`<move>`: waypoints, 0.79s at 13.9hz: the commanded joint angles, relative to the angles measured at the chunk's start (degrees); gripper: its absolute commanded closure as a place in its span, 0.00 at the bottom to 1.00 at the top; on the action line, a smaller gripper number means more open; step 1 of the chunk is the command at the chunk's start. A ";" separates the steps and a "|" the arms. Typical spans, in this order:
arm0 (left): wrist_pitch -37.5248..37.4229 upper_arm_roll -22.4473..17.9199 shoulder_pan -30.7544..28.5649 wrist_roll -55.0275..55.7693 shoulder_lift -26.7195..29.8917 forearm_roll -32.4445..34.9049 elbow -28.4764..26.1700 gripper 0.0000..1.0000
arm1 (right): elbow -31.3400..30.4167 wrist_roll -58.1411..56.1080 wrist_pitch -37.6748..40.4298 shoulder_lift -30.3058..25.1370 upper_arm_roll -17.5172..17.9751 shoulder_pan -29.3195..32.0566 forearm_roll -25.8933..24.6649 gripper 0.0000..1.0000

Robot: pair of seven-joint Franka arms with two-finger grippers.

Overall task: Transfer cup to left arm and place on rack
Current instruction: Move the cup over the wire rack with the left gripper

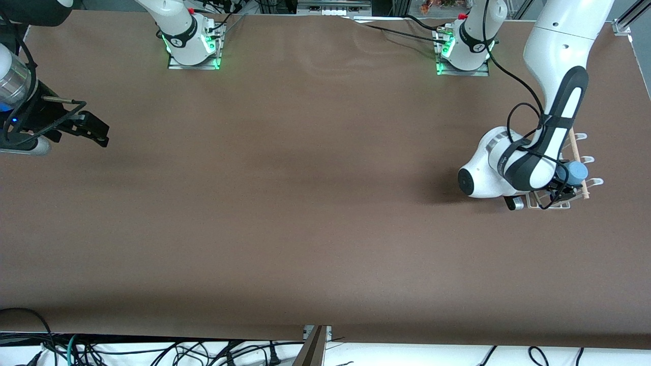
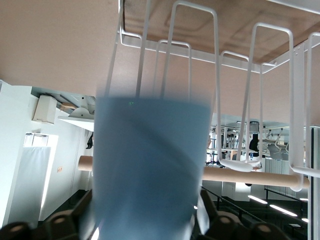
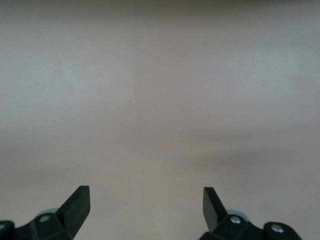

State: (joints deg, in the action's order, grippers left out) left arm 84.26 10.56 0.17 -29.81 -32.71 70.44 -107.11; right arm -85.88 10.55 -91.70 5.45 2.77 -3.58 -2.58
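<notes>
The light-blue cup (image 1: 575, 173) is between my left gripper's opening fingers at the white wire rack (image 1: 581, 136), toward the left arm's end of the table. In the left wrist view the cup (image 2: 150, 165) fills the middle between the black fingers (image 2: 212, 215), with the rack's looped pegs (image 2: 192, 55) and its wooden dowel (image 2: 250, 176) close around it. My left gripper (image 2: 147, 212) is letting go of the cup. My right gripper (image 1: 97, 133) waits open and empty over the right arm's end of the table; it also shows in the right wrist view (image 3: 146, 197).
The brown table (image 1: 305, 203) stretches between the two arms. The arm bases (image 1: 190, 43) stand along its edge farthest from the front camera. Cables (image 1: 152, 351) hang below the edge nearest the front camera.
</notes>
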 commanded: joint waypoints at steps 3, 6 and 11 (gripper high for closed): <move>0.46 0.16 -0.61 0.46 0.54 1.98 0.23 0.00 | -1.05 -0.71 0.47 -0.35 0.65 2.62 2.58 0.00; 0.38 0.16 -2.01 0.37 1.76 -1.77 2.95 0.00 | -0.60 -1.93 0.56 -0.17 0.57 2.53 2.41 0.00; -0.41 -0.19 -3.68 0.98 3.70 -24.77 14.63 0.00 | 0.10 -2.29 0.56 0.44 0.57 2.53 2.14 0.00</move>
State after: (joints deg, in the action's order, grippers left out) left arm 84.29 10.37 -2.92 -29.21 -30.47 54.11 -96.70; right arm -86.46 9.34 -91.59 5.76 2.77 -1.81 -0.81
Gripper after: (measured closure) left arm 0.000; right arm 0.000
